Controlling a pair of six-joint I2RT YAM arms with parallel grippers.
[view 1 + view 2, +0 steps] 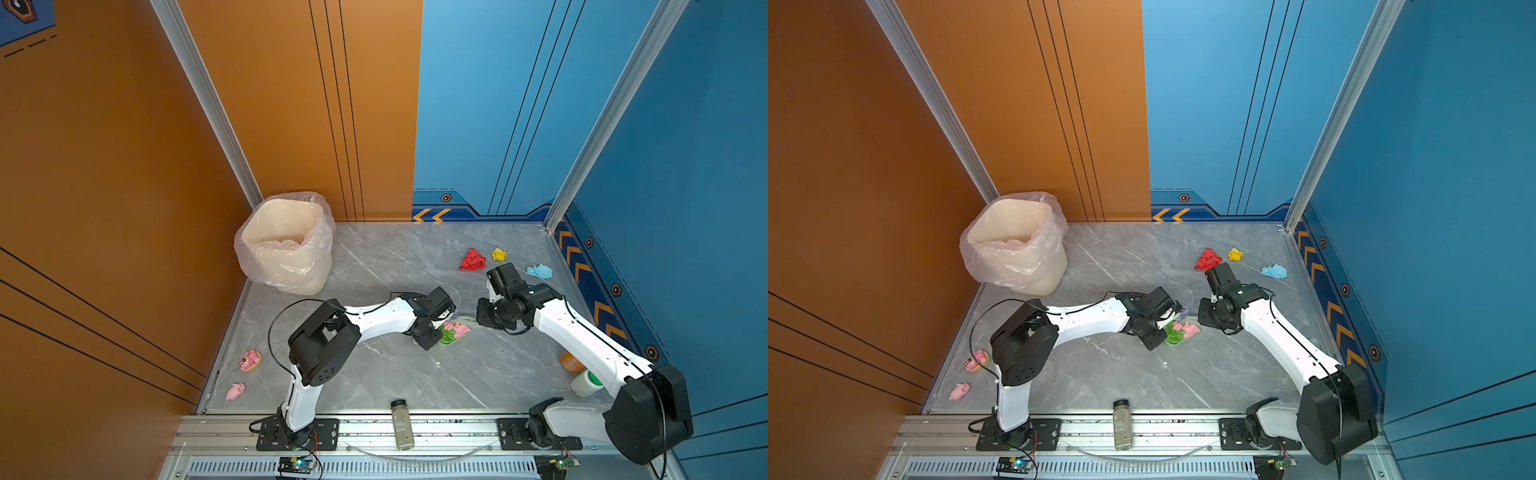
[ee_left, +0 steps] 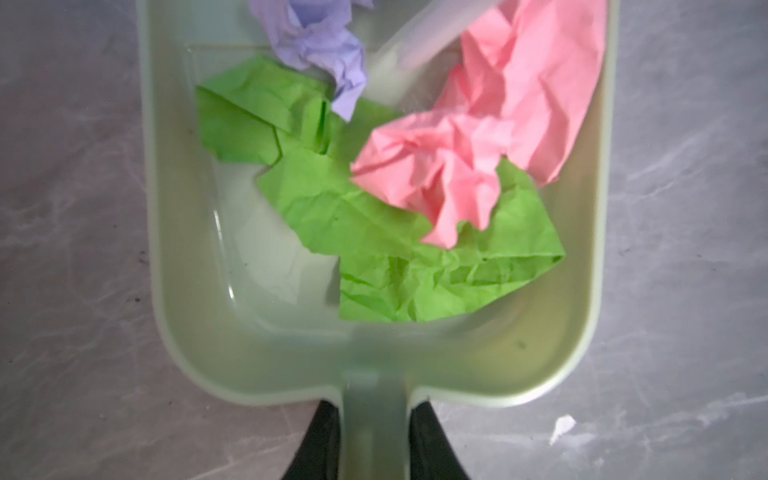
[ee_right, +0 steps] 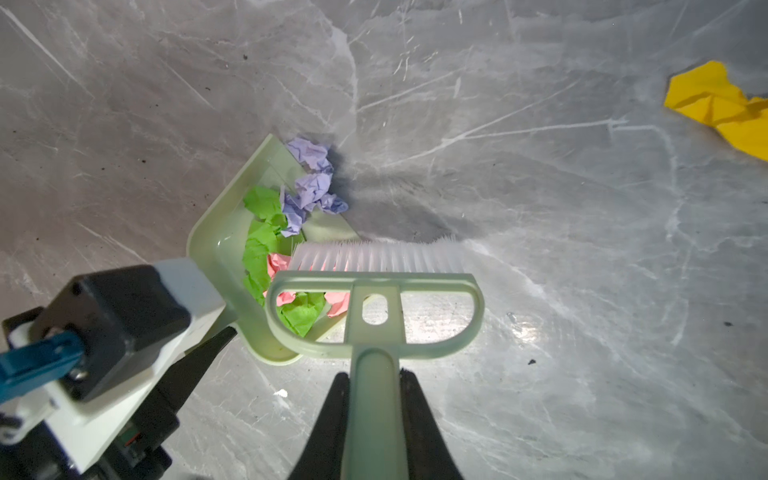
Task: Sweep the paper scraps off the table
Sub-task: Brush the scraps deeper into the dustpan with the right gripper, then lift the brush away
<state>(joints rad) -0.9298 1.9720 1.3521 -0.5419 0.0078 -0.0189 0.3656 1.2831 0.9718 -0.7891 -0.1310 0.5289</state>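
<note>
My left gripper (image 2: 374, 415) is shut on the handle of the pale green dustpan (image 2: 257, 353), which lies flat on the grey table (image 1: 395, 374). Inside it lie green (image 2: 374, 232), pink (image 2: 498, 124) and lilac (image 2: 320, 54) paper scraps, the lilac one at the pan's mouth. My right gripper (image 3: 375, 374) is shut on the handle of the pale green brush (image 3: 376, 276); its white bristles stand over the pan's open side. Behind the right arm, red (image 1: 472, 260), yellow (image 1: 498, 254) and light blue (image 1: 539, 271) scraps lie loose on the table.
A lined bin (image 1: 286, 245) stands at the back left corner. Two pink pig figurines (image 1: 249, 360) (image 1: 235, 391) lie at the left edge. A bottle (image 1: 402, 424) lies across the front rail. An orange object (image 1: 571, 361) and a white jar (image 1: 586, 382) sit under the right arm.
</note>
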